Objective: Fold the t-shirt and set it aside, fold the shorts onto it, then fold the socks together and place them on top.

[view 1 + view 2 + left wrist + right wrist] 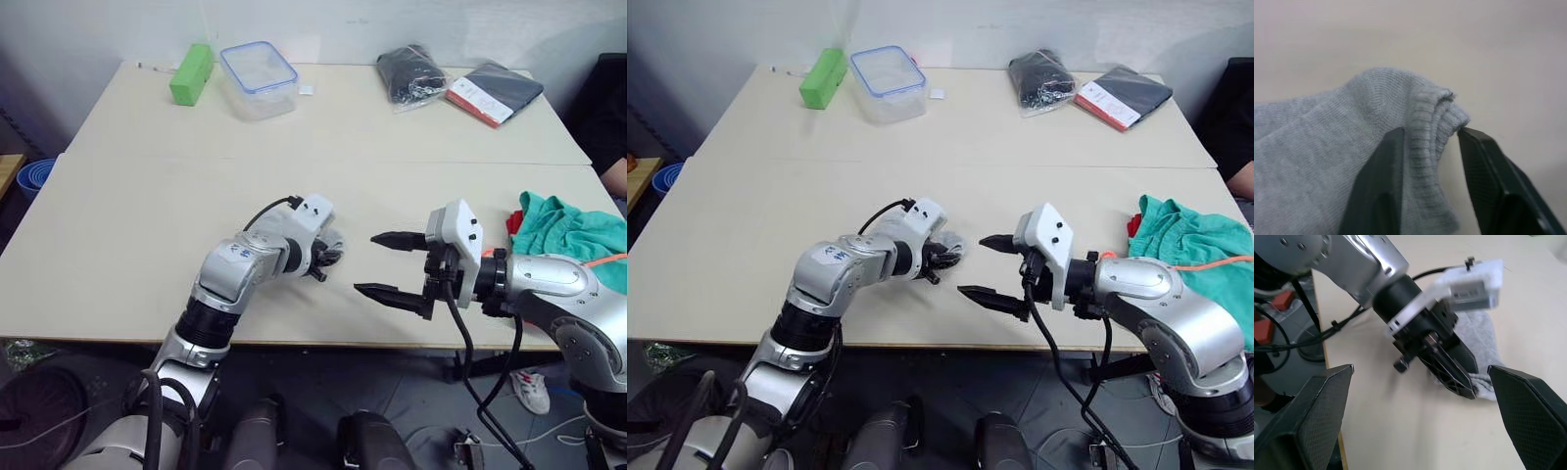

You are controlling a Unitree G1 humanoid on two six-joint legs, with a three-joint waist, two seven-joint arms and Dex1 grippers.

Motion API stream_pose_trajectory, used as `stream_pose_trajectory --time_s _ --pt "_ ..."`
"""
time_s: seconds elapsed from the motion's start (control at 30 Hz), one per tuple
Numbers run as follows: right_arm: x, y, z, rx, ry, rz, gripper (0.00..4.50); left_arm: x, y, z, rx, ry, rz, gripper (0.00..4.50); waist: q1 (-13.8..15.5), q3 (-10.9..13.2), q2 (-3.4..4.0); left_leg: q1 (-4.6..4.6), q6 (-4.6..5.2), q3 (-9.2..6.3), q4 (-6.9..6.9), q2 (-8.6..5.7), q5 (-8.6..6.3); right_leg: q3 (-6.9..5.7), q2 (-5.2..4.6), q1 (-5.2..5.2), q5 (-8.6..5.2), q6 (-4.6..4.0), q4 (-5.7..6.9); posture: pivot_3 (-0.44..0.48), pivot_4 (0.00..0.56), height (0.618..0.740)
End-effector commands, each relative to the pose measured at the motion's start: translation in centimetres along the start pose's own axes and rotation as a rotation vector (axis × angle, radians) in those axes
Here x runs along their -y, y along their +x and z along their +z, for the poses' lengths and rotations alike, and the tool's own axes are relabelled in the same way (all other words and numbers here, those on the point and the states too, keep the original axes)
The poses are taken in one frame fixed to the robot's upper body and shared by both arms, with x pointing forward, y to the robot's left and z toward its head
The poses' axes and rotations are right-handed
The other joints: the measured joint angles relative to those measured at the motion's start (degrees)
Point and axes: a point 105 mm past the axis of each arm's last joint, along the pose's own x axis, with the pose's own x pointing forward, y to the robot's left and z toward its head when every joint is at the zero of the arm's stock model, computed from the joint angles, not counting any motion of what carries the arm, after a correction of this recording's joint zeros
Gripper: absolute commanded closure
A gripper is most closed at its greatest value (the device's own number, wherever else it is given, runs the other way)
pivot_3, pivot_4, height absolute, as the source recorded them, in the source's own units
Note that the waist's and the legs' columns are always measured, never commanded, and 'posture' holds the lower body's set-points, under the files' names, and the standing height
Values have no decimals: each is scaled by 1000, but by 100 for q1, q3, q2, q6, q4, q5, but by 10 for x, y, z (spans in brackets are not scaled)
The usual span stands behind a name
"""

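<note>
On the beige table (127, 245), the left gripper (1430, 161) opens around the socks (1327, 147).

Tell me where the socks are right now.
The socks lie on the near part of the table, left of centre in the head views, with their ribbed cuff between the left gripper's fingers. The open right gripper hovers just to their right.

Light grey ribbed socks (1352, 147); teal-green shorts (573, 235) with an orange drawstring (607, 260); cream surface (127, 225); green box (192, 72); blue-rimmed clear container (259, 78).
</note>
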Motion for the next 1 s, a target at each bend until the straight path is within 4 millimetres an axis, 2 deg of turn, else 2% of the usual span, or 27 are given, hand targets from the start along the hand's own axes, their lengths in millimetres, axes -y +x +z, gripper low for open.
stream_pose_trajectory --time_s 0.03,0.1,0.2,0.23,0.33,0.4,0.5,0.57,0.8,0.97,1.0 --pt "-2 0 2 3 -53 -22 0 3 -29 37 126 20 -40 1553 3 0 0 0 0 -1 0 0 0 0 0 0 0 0 -1 0 150 740" --pt "3 1 -1 -12 -52 -51 0 -3 -48 49 170 -13 -57 950 6 0 0 -1 0 -3 0 -1 0 -2 -1 3 0 0 -3 0 150 740" --pt "10 3 -4 -21 -36 -93 0 -17 -74 55 198 -36 -48 950 -10 0 0 0 -1 -3 -1 -1 0 -3 0 3 0 0 -4 0 150 740" --pt "13 4 -5 -26 -31 -107 0 -27 -83 49 180 -29 -18 950 -15 0 1 2 -2 -3 -3 -1 1 -3 0 3 0 0 -3 0 150 740" --pt "24 17 -11 -45 -41 -159 0 -78 -111 -1 15 -27 135 950 -160 -1 2 16 -13 2 -20 1 7 5 5 2 -1 -2 -3 0 150 740" --pt "31 25 -12 -59 -95 -182 0 -96 -120 -24 -44 -59 180 950 -168 0 2 29 -18 14 -36 1 9 14 5 0 -7 -12 -1 0 150 740" --pt "32 38 -13 -77 -217 -161 0 -107 -120 -41 -68 -95 190 950 -61 2 -2 3 -20 -2 -27 1 11 3 3 -18 -11 -19 10 0 150 740" --pt "28 45 -15 -94 -297 -122 0 -110 -117 -45 -65 -101 190 950 16 4 -7 -13 -15 -3 -14 -3 9 2 -2 -29 -11 -18 15 0 150 740" --pt "17 59 -15 -68 -362 -48 0 -108 -101 -32 19 -141 160 950 5 3 -12 -12 -7 -2 -8 -6 5 -2 -5 -22 -6 -10 21 0 150 740" --pt "11 58 -4 -12 -348 -33 0 -103 -90 -28 31 -159 130 950 -30 4 -12 -9 -8 -1 -6 -2 5 -2 -2 -22 -6 -10 26 0 150 740" --pt "10 57 -1 5 -342 -27 0 -102 -87 -29 28 -157 130 1131 -43 3 -12 -7 -9 -1 -6 -2 6 -2 -2 -22 -6 -10 28 0 150 740"
